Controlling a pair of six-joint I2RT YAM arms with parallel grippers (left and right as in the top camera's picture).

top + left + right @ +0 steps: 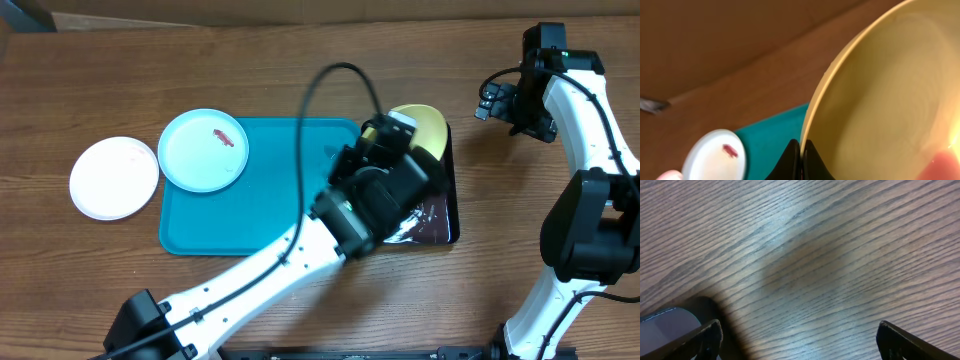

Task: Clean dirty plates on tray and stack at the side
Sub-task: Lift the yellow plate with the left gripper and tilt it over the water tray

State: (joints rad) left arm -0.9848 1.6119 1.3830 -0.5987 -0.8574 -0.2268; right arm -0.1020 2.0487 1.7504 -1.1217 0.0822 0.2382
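One yellow plate (890, 90) clamped at rim by left pincer (801, 160) over dark tray (440, 225), probably for shedding scraps; right pincer (797, 336) apart, idle near bench (815, 255) right edge.

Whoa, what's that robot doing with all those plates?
The left gripper is pinching the rim of the pale yellow plate and holding it by the far end of the dark tray. The light blue plate, with a red smear on it, sits on a corner of the turquoise tray. The white plate lies on the table beside that tray. The right gripper is open over bare wood, holding nothing.
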